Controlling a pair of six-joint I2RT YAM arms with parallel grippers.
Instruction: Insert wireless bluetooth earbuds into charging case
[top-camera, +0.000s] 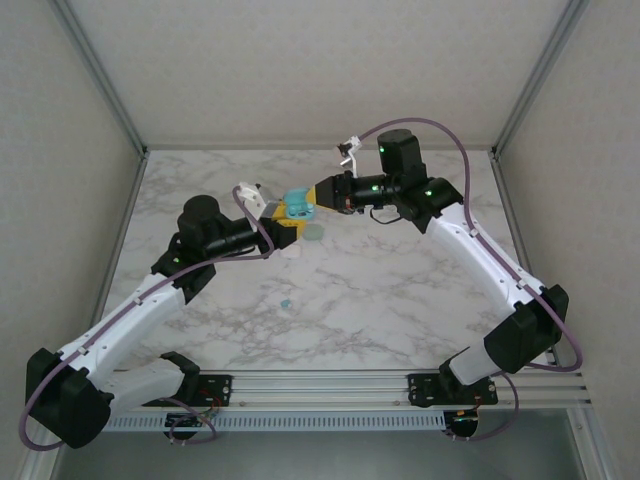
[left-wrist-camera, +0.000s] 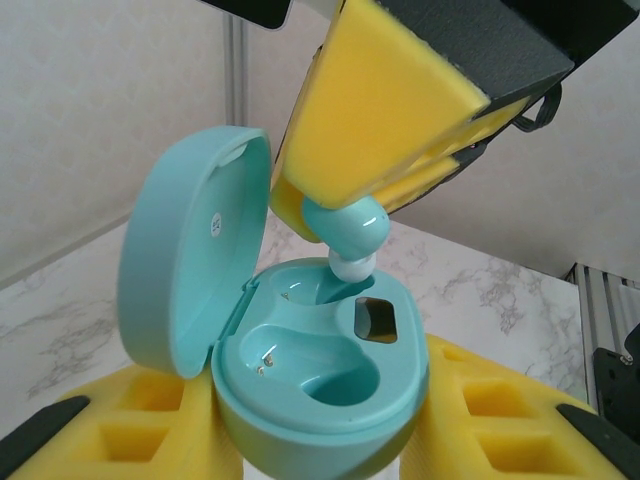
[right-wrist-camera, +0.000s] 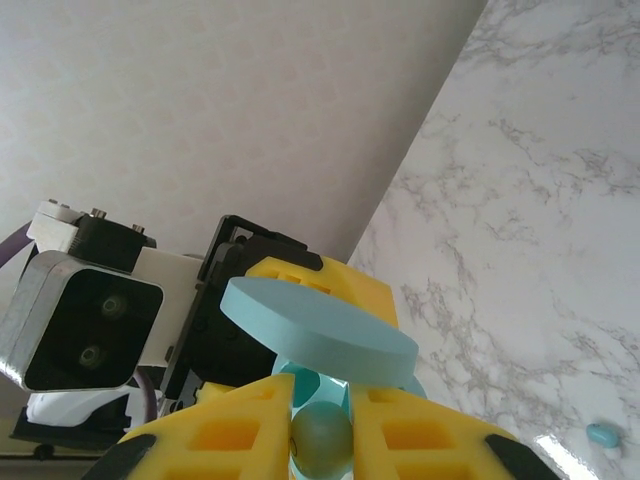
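**Earbud poised over the open case, seating comes next**

The left pincer (top-camera: 282, 221) is closed part-way around the lower body of the teal charging case (left-wrist-camera: 320, 380) and holds it up off the table (top-camera: 400, 290). Its lid (left-wrist-camera: 185, 260) stands swung open to one side. The right pincer (left-wrist-camera: 318, 208) is closed tight on a teal earbud (left-wrist-camera: 350, 232) and grips it by the rounded body. The white tip points down, just above the far socket (left-wrist-camera: 335, 288) of the case. I cannot tell whether the tip touches the rim. The near socket (left-wrist-camera: 335, 378) is empty, with two small contacts showing in it.

The step in hand, by my reading, is the insertion of the first earbud. The next move calls for a short, straight lowering with the tip lined up to the socket, while the left arm keeps the case steady and level. Then the right pincer can let go once the earbud sits. A second teal earbud (top-camera: 286, 301) lies loose on the table, well apart from the case, nearer the arm bases
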